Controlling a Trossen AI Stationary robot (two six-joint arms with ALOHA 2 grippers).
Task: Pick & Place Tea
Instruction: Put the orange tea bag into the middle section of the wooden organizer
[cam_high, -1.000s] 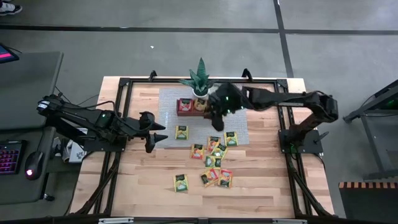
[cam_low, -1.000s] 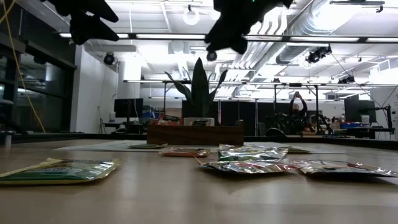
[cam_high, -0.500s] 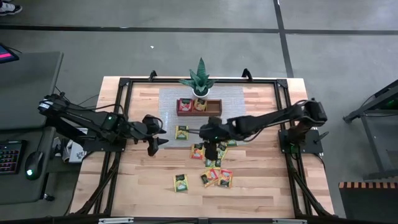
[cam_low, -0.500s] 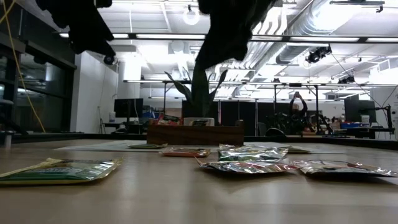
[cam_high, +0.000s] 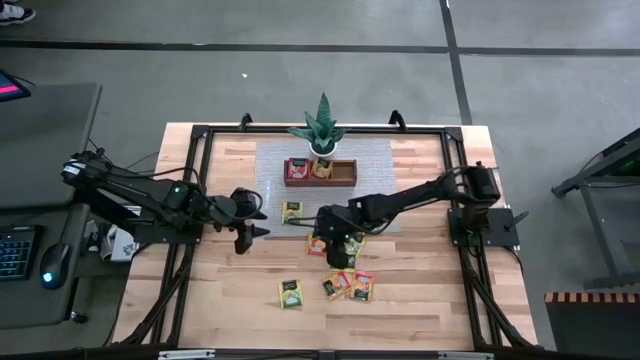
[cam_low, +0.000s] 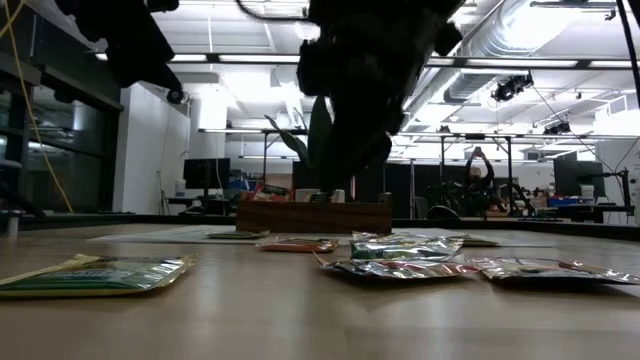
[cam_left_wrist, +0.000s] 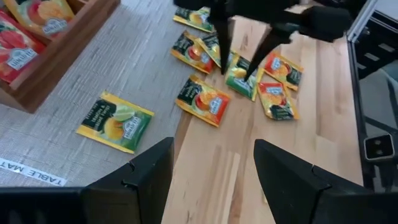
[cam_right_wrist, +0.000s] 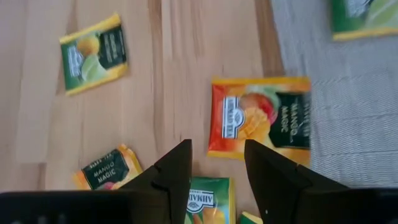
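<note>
While its fingers stand spread, right tool hovers over flat glossy square orange packet.

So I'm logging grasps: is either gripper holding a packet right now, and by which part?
No. The right gripper hangs open above the orange mango packet; the left gripper is open and empty.

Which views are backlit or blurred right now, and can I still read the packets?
Low view: ceiling lights leave the right tool a black silhouette, and the nearest packet is soft. Right wrist view: even light, the orange mango packet reads clearly. High view: sharp, labels too small.
</note>
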